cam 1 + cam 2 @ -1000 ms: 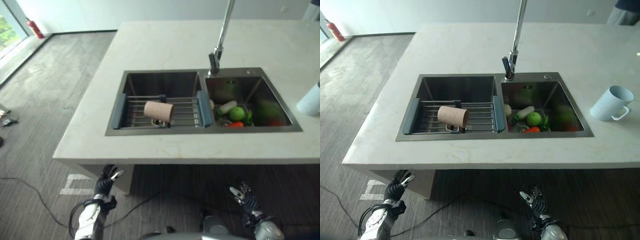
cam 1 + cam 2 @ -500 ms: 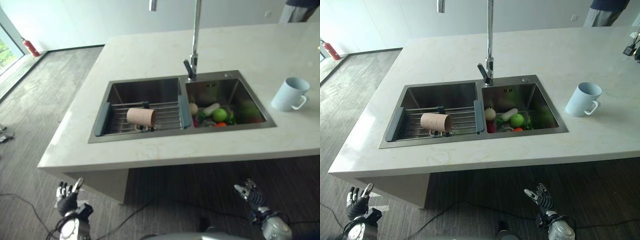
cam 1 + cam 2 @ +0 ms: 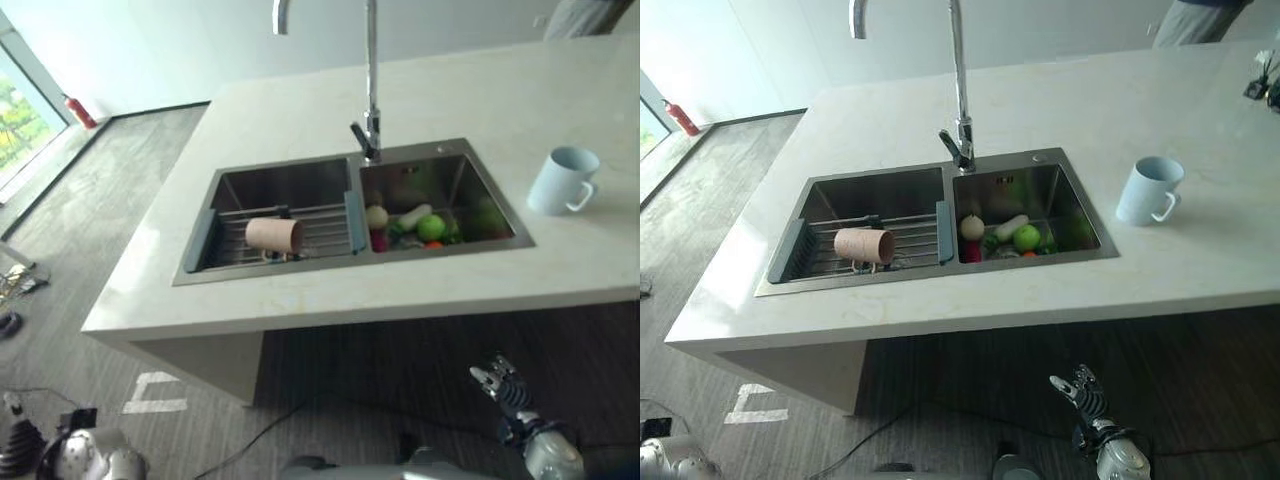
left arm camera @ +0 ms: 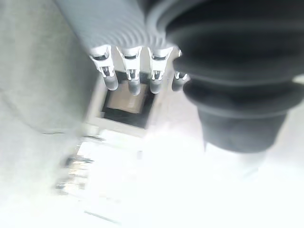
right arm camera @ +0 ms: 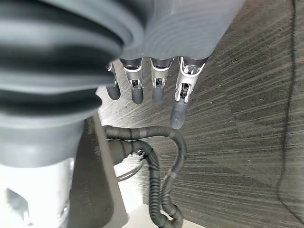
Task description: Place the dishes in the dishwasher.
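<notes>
A tan cup (image 3: 864,244) lies on its side on the wire rack (image 3: 910,235) in the left basin of the sink (image 3: 830,195). The right basin holds veggies (image 3: 1012,236), including a green round one and a white one. A pale blue mug (image 3: 1148,189) stands upright on the worktop (image 3: 1060,100), near the right edge, apart from the sink. The tap (image 3: 958,80) rises behind the divider. No readable labels.

The right hand hangs low under the worktop's front edge, the left hand is higher and out to the left: right hand (image 3: 1086,392) and left hand (image 4: 137,71) both have relaxed, straight fingers, holding nothing.
</notes>
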